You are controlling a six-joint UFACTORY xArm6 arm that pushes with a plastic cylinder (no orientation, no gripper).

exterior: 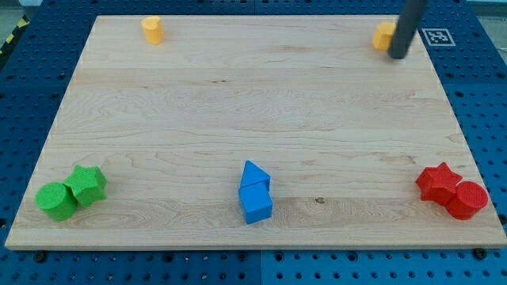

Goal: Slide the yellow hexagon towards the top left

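A yellow hexagon block (pixel 384 35) sits near the board's top right corner, partly hidden behind my rod. My tip (pixel 398 55) rests on the board just right of and slightly below it, touching or nearly touching it. A second yellow block (pixel 152 29), rounded in shape, stands near the top left corner, far from the tip.
The wooden board (pixel 253 103) lies on a blue pegboard table. A green cylinder (pixel 56 200) and green star (pixel 87 184) sit at the bottom left. Two blue blocks (pixel 254 192) sit at bottom centre. A red star (pixel 438 181) and red cylinder (pixel 466 199) sit at the bottom right.
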